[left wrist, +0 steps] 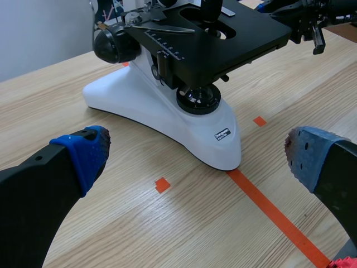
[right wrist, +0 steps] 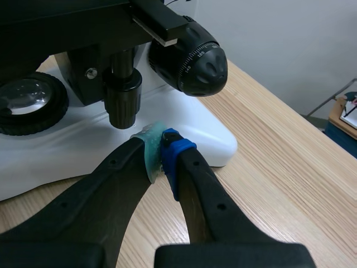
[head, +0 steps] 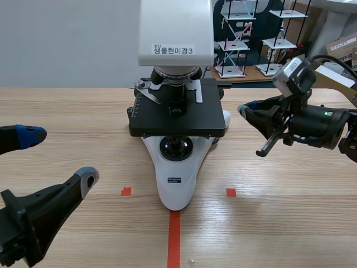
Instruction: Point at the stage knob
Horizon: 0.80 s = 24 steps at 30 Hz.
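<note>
- Stage knob [right wrist: 122, 100] hangs black and upright beneath the microscope [right wrist: 189, 120] stage, beside the large focus wheel [right wrist: 189, 56].
- Right claw [right wrist: 160, 153] has its fingers pressed together on nothing, with the tips just below the knob and seemingly not touching it.
- Left claw [head: 58, 156] is spread wide, well above the counter [head: 279, 223] and well apart from the knob.
- The pointing step looks almost complete. The next move probably calls only for a slight lift toward the knob.

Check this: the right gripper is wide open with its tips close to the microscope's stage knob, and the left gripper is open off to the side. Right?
Not quite. The right gripper is shut, not wide open: the right wrist view shows its pads pressed together close to the stage knob of the microscope. The left gripper is open off to the side.
</note>
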Available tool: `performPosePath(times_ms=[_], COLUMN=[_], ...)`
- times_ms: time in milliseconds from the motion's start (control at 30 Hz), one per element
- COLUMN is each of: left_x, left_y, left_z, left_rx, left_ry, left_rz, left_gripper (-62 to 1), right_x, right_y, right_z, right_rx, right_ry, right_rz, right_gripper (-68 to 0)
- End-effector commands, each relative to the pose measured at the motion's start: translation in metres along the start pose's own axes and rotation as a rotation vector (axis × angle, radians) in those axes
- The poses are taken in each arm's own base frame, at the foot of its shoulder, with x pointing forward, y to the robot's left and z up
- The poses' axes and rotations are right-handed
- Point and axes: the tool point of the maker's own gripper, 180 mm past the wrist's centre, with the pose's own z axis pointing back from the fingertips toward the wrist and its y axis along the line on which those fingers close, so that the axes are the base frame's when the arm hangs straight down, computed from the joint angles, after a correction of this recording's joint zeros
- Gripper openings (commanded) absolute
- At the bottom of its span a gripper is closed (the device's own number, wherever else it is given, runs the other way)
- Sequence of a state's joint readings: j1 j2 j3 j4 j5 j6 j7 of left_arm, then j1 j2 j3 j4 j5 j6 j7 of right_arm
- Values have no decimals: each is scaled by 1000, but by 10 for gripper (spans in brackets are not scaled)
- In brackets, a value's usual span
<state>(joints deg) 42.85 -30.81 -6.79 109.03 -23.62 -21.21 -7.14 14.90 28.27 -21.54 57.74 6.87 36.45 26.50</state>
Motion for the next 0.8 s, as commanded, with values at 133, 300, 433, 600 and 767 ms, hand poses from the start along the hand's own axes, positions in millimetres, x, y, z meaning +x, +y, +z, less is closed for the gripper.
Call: performPosePath(times_ms=[133,300,433,600,767], left_x=[10,10,10,10,10], left_y=[0,0,0,0,0], left_z=[-1,-1,-1,-1,-1], left_rx=[-3,-3,-3,-3,-3], left_ry=[-35,-35,-35,-35,-35], left_rz=[-2,-2,-2,-2,-2], left_gripper=[14,14,14,14,14], right_x=[15,15,15,15,15], right_y=[-11,-11,-11,-11,-11], right_z=[-1,-1,-1,-1,-1], right_rx=[-15,-15,-15,-15,-15], right_ry=[-37,-34,-34,-34,-34], right_rz=[21,21,21,21,21], right_gripper=[-669,-669,-669,-669,-669])
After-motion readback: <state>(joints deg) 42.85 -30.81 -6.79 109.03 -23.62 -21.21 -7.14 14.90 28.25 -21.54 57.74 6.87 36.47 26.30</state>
